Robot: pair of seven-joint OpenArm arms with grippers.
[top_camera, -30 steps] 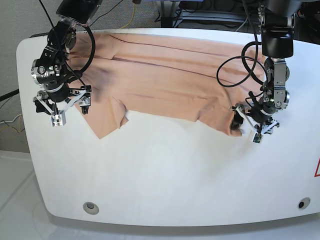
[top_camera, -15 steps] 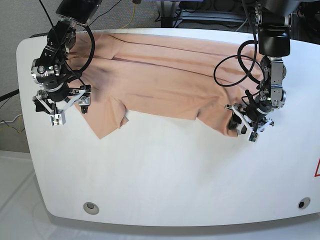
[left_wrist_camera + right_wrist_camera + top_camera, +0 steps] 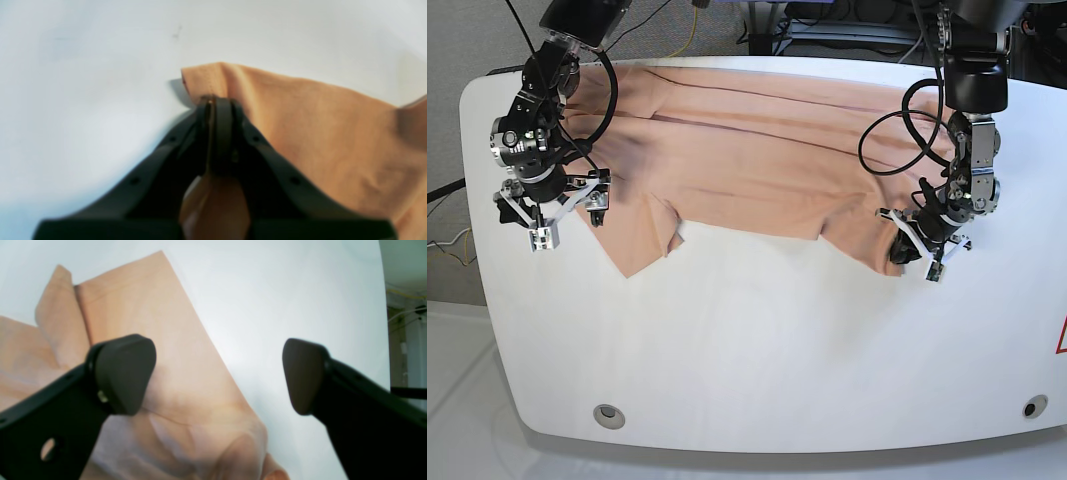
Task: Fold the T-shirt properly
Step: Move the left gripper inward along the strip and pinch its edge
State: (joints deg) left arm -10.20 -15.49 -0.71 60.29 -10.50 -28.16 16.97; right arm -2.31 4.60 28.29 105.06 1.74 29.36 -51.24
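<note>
The peach T-shirt [image 3: 757, 140] lies spread across the far half of the white table [image 3: 757, 340], its sleeves pointing toward the front. My left gripper [image 3: 907, 252] is at the shirt's right sleeve corner. The left wrist view shows this gripper [image 3: 213, 103] shut, with the hem of the T-shirt [image 3: 317, 126] pinched between its fingers. My right gripper [image 3: 565, 212] hovers over the left sleeve. In the right wrist view it [image 3: 220, 376] stands wide open, one fingertip [image 3: 123, 373] above the T-shirt [image 3: 150, 306], the other above bare table.
The table's front half shows two round holes [image 3: 608, 413] [image 3: 1031, 407] near the front corners. A red mark [image 3: 1061, 338] sits at the right edge. Black cables [image 3: 897, 130] loop off the left arm above the shirt. Beyond the far edge stands dark equipment.
My left gripper has closed from open onto the right sleeve corner and shifted slightly left. The right arm and its open gripper have stayed put.
</note>
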